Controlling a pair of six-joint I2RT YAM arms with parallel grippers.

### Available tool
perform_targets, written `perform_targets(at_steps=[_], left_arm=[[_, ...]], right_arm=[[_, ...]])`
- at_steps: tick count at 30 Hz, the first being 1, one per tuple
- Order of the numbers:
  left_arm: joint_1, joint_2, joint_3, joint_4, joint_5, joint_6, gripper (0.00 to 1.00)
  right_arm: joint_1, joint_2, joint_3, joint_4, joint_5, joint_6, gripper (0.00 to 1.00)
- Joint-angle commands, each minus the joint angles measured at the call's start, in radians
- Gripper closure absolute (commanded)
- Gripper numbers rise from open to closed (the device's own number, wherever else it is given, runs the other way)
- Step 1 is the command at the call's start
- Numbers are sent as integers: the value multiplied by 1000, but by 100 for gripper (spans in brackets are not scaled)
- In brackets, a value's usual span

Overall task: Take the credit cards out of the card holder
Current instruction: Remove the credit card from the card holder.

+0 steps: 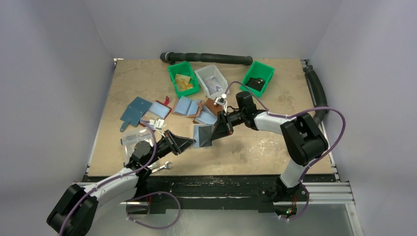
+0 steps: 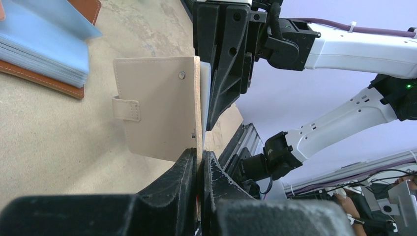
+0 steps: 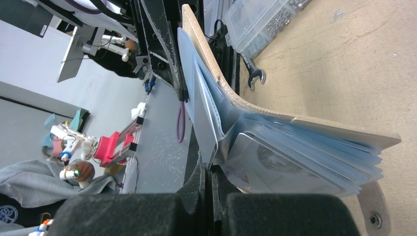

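**Beige holder clamped between both claws: first card pull in hand**

holder point(image 1: 203, 133) is held up over the table point(image 1: 255, 152), mid-workspace, between the two arms.

- left claw point(image 2: 197, 160): pressed together on the edge of the beige cover point(image 2: 157, 108), strap point(image 2: 125, 109) facing its camera. Acting as the anchor.
- right claw point(image 3: 209, 169): pressed together on a light blue sheet point(image 3: 199, 113) inside the open holder. Clear sleeves point(image 3: 314, 162) fan out beside it.
- Can't tell whether that sheet is a card or just a sleeve or lining. Something printed shows in the nearest sleeve, probably a card.

My read: this is the extraction step, and no card looks clear of the holder yet.

Next move:
- right claw pulls straight along the sleeve opening, away from the left claw.
- left claw opens briefly, then closes again so the cover doesn't slip.
- If the whole page bends along with the pull, the grip is on plastic. Let go and re-pinch the card edge only.
- Once a card is free, set it on the table and return for the other.
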Motion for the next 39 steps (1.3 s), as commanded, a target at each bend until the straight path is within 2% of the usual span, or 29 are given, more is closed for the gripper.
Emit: perform_targets(at_steps=[1,7,20,39], left_arm=[[20,-18,-67,118,13,-9,100],[32,-7,-64,134,31,-8,100],[41,69,-79,236,67,-30,100],[42,95,-94,229,67,-29,100]], right_arm=[[-13,6,44,-46,-30,-56,100],[-14,18,68,-142,-20,-140,100],[-13,22,78,-173,-17,-170,100],[-14,24,85,-195,-16,-193,100]])
